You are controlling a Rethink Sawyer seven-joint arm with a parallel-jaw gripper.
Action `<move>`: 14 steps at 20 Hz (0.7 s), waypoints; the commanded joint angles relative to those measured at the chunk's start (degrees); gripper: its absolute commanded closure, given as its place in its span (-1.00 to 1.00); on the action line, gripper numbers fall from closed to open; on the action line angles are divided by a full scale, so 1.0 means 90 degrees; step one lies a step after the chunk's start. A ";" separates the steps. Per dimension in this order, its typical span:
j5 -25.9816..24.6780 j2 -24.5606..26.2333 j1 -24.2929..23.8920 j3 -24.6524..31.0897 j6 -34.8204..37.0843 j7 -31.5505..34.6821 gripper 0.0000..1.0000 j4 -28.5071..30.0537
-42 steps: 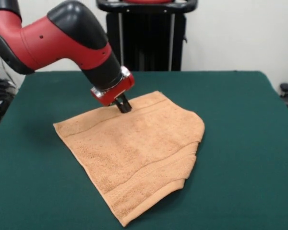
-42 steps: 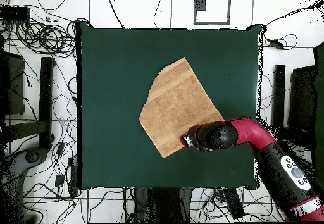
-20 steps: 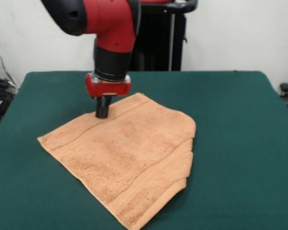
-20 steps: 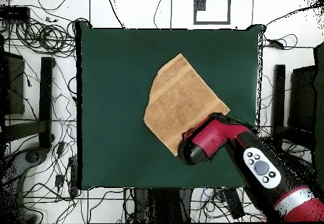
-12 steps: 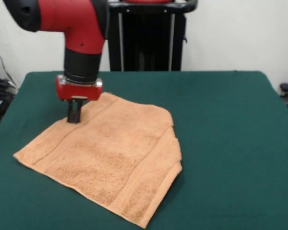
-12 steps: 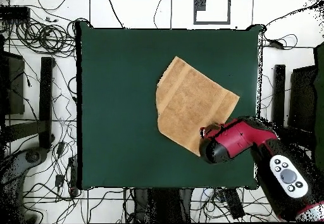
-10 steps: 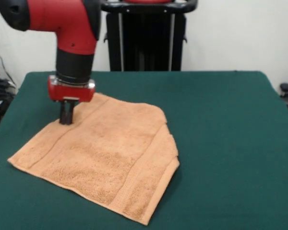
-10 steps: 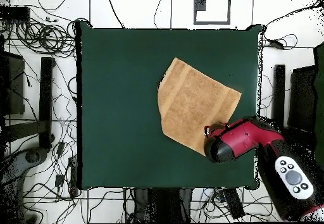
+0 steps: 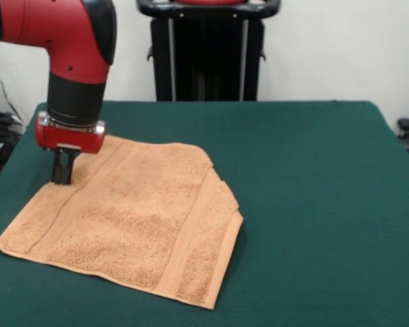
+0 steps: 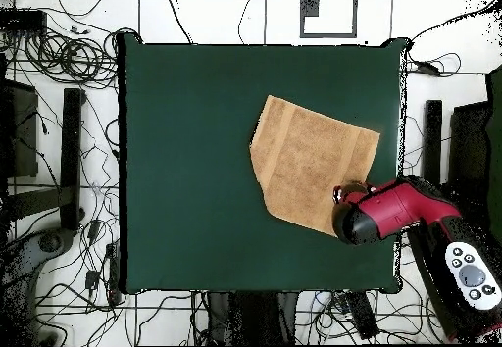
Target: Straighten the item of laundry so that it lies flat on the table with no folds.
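Note:
The item of laundry [image 9: 129,218], a peach terry towel with woven bands, lies spread over the left half of the dark green table [image 9: 313,170]. Its right end is folded over on itself, leaving a stepped edge near the corner. My gripper [image 9: 61,176] points slantingly down at the towel's far left edge, its fingers shut together on the cloth there. In the overhead view the towel [image 10: 309,162] sits right of the table's [image 10: 186,147] centre. The red arm head [image 10: 377,214] covers the gripper and the towel's corner below it.
A black stand [image 9: 208,48] rises behind the table's far edge. The towel's left corner lies close to the table's left edge in the front view. Cables [image 10: 59,59] and equipment lie on the floor around the table.
My gripper has dragged the towel's far edge leftward in the front view. The whole towel has slid and turned with it, and now lies closer to the table's left edge.

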 commanded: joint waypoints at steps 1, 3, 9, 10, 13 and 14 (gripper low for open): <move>-0.0240 0.0330 0.0250 -0.0202 -0.0143 -0.1766 1.00 -0.0546; -0.0255 0.0330 0.0357 -0.0275 -0.0128 -0.1575 1.00 -0.0497; -0.0520 0.0413 0.0859 -0.0666 -0.0232 -0.0418 1.00 -0.0267; -0.0577 0.0356 0.0922 -0.0727 -0.0269 -0.0394 1.00 -0.0287; -0.0288 0.0256 0.0689 -0.0640 -0.0276 -0.1198 1.00 -0.0469; -0.0170 0.0268 0.0632 -0.0613 -0.0255 -0.1350 1.00 -0.0499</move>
